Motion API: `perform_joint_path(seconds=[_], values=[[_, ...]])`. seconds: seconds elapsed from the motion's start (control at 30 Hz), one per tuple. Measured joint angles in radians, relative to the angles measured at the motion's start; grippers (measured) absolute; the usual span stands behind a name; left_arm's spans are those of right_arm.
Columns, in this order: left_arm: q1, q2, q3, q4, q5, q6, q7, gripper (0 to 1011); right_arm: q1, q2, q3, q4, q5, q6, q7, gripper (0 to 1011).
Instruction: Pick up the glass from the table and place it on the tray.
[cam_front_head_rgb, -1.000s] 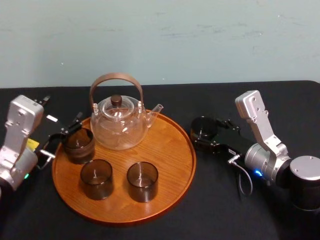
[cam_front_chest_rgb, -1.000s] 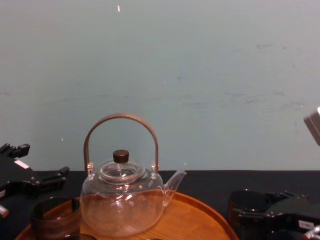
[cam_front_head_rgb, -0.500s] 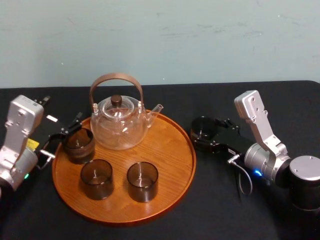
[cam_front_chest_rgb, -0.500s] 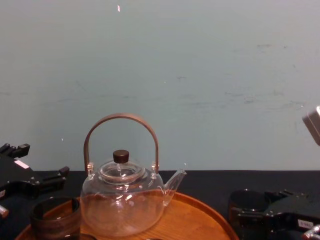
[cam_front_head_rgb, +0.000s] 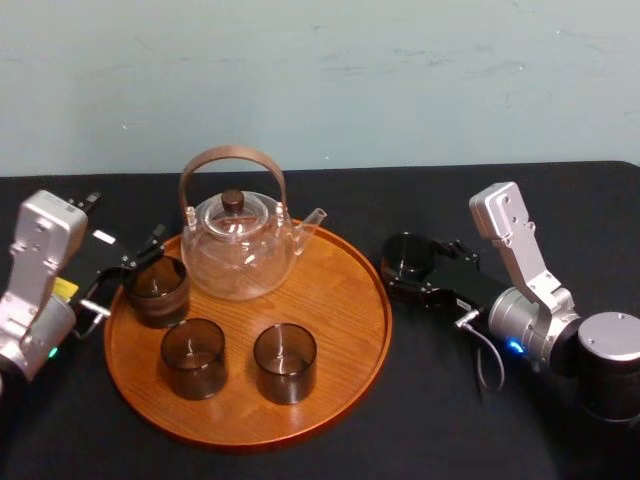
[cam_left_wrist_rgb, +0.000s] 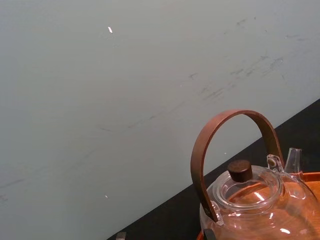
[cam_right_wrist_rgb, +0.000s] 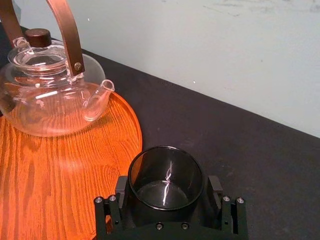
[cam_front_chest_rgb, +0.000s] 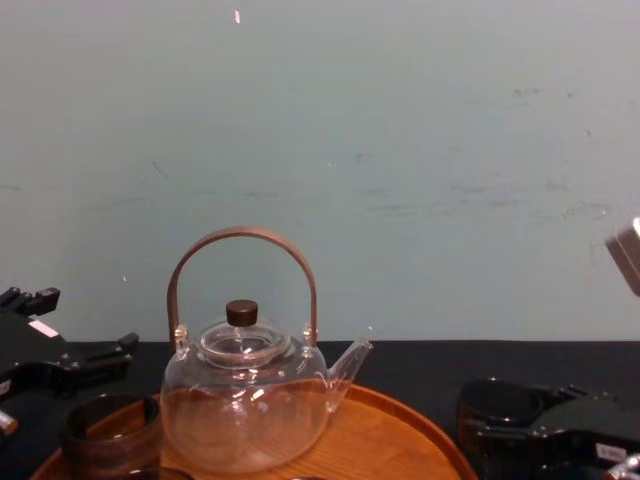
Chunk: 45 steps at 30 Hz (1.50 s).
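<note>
A dark smoky glass stands upright on the black table just right of the round wooden tray. My right gripper is low on the table, open, with one finger on each side of the glass; its fingers stand close beside the tray. In the chest view the glass sits at the lower right in front of the gripper body. My left gripper rests open at the tray's left edge, beside another dark glass.
On the tray stand a clear glass teapot with a brown hoop handle and three dark glasses, two of them at the front. The tray's right quarter is bare wood. A pale wall rises behind the table.
The right gripper has settled very slightly lower around the glass. The glass, the tray's things and the left arm have not moved.
</note>
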Motion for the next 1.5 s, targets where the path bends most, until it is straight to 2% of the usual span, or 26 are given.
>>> perform_joint_path(seconds=[0.57, 0.77, 1.27, 1.5], values=[[0.0, 0.0, 0.0, 0.0, 0.0, 0.0, 0.0, 1001, 0.004, -0.003, 0.001, 0.007, 0.0, 0.001, 0.001, 1002], [0.0, 0.0, 0.0, 0.0, 0.0, 0.0, 0.0, 1001, 0.004, -0.002, 0.001, 0.006, 0.001, 0.001, 0.002, 904], [0.0, 0.0, 0.0, 0.0, 0.0, 0.0, 0.0, 1002, 0.003, -0.002, 0.001, 0.006, 0.001, 0.001, 0.003, 898], [0.0, 0.0, 0.0, 0.0, 0.0, 0.0, 0.0, 1001, -0.007, 0.017, -0.001, -0.033, 0.003, 0.021, 0.018, 898]])
